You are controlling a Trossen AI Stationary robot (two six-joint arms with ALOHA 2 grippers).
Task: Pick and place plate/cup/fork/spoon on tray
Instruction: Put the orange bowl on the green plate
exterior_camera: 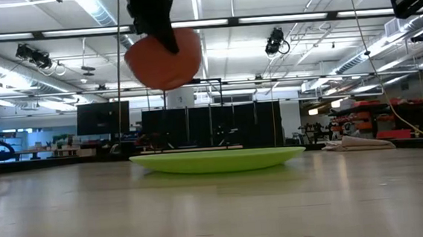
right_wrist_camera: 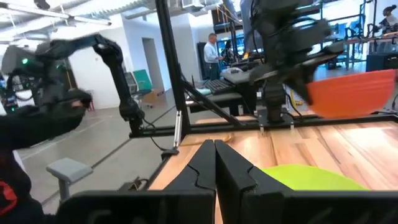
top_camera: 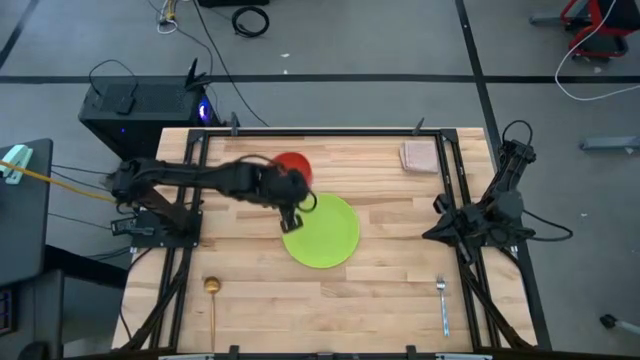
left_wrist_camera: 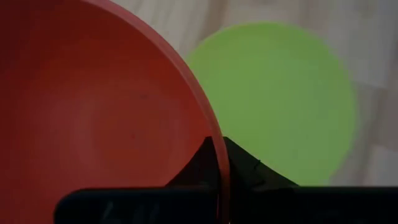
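The red-orange cup (top_camera: 292, 166) is in the air in my left gripper (top_camera: 296, 194), above the table just beyond the far-left rim of the lime-green plate (top_camera: 321, 231). In the low view the cup (exterior_camera: 164, 60) hangs well above the plate (exterior_camera: 218, 160), which lies flat on the table. The golden spoon (top_camera: 212, 300) lies near the front left. The silver fork (top_camera: 443, 305) lies near the front right. My right gripper (right_wrist_camera: 214, 163) is shut and empty at the table's right side. My left gripper pinches the cup's rim (left_wrist_camera: 217, 163), with one finger inside the cup and one outside against its wall. The fingers (exterior_camera: 167, 33) come down from above. The cup is lifted clear and hangs tilted below them.
A pinkish-beige square pad (top_camera: 420, 155) lies at the far right of the table. Black frame rails run along the table's left and right sides (top_camera: 455, 180). Bare wood lies between the plate and the front edge.
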